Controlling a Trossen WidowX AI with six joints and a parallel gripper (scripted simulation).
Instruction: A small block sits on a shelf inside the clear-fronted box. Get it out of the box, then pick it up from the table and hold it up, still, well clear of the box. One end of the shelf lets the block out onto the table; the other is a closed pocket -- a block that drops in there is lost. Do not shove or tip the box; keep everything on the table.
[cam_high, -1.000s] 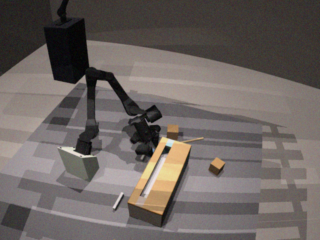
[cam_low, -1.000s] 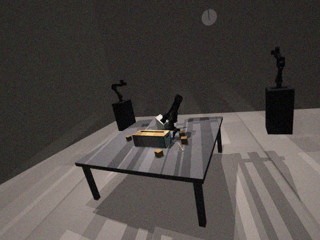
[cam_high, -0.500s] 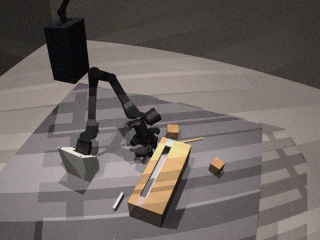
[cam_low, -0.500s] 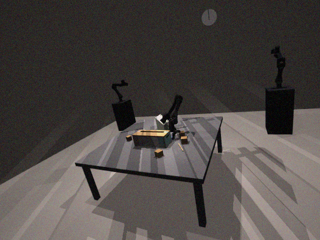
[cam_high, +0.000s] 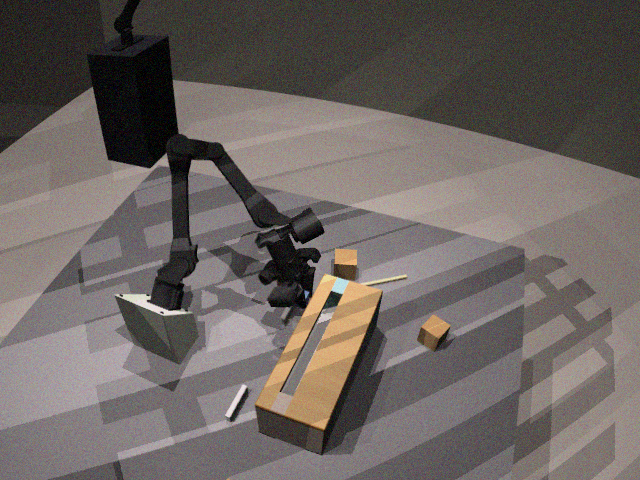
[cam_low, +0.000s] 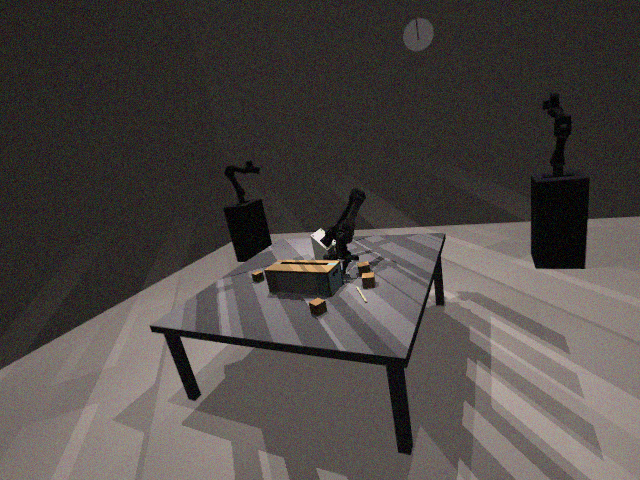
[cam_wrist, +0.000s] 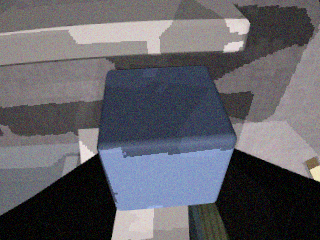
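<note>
The small blue block (cam_wrist: 167, 135) fills the middle of the wrist view, with a dark finger pressed to each side. My gripper (cam_wrist: 160, 155) (cam_high: 306, 297) is shut on it. In the top view only a sliver of the block (cam_high: 307, 295) shows, low beside the far end of the box. The box (cam_high: 348, 343) (cam_low: 297, 282) stands upright, with a wooden top and a long slot. The block is outside the box, close to its far left corner. Whether it touches the table is hidden.
A pale bar (cam_wrist: 125, 39) (cam_high: 285, 314) lies just beyond the block. Wooden cubes (cam_high: 345, 262) (cam_high: 434, 332) (cam_low: 257, 276) stand around the box. A yellow stick (cam_high: 385, 280) (cam_low: 361, 294) lies past its far end, and a white stick (cam_high: 236, 403) lies left of its near end.
</note>
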